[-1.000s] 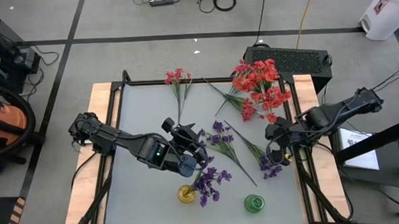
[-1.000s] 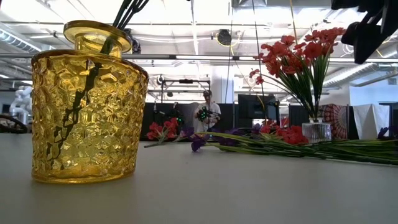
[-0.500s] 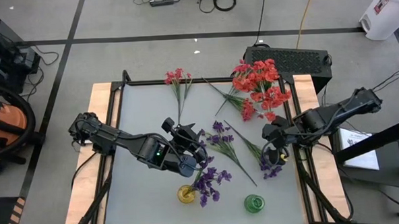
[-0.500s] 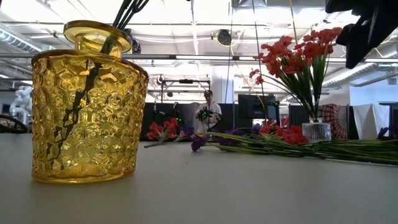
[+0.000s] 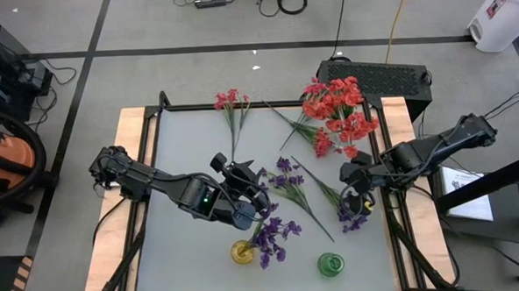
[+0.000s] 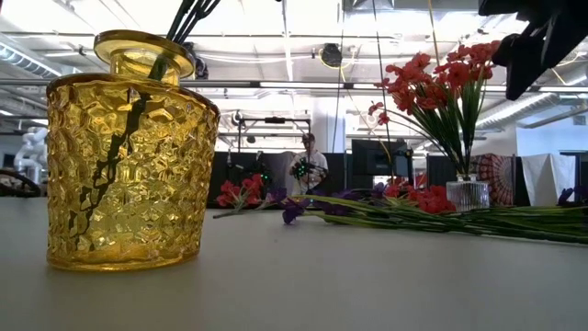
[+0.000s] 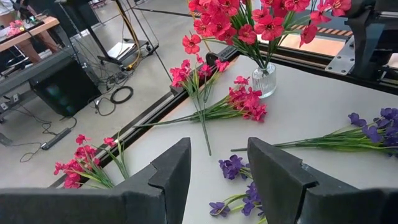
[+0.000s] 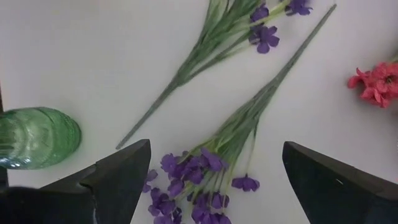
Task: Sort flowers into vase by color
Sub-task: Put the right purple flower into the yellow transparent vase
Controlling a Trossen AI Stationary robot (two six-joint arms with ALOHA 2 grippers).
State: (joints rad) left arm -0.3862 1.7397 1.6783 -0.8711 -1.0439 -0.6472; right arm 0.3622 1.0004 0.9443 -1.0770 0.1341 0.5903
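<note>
1. Hovering over the right side of the tabletop (image 5: 181, 149), right pincer (image 5: 356, 187) has its fingers spread wide, gripping nothing; a loose purple sprig (image 8: 205, 168) lies directly under it, blossoms between the two fingers in the right wrist view.
2. Left pincer (image 5: 260, 201) sits near mid-tabletop, well behind the yellow vase (image 5: 241, 251); fingers (image 7: 168, 171) parted, empty.
3. Yellow vase at the front edge already holds purple flowers (image 5: 270, 235); dark stems show through the glass in the low view (image 6: 129, 138).
4. Green vase (image 5: 330, 264) at the front, right of the yellow one, also seen beside the right pincer's finger (image 8: 37, 135); contents cannot tell.
5. Clear vase (image 7: 265, 79) at the back right holds a bunch of red flowers (image 5: 338, 102).
6. Second purple sprig (image 5: 287, 175) lies mid-tabletop, near the left pincer, long stem running toward the front right.
7. Loose red sprig (image 5: 231, 101) lies at the back centre, stem pointing frontward.
8. Another red sprig (image 5: 321, 143) lies just beside the clear vase.
9. Person (image 6: 308, 165) stands far back in the room, low view.
</note>
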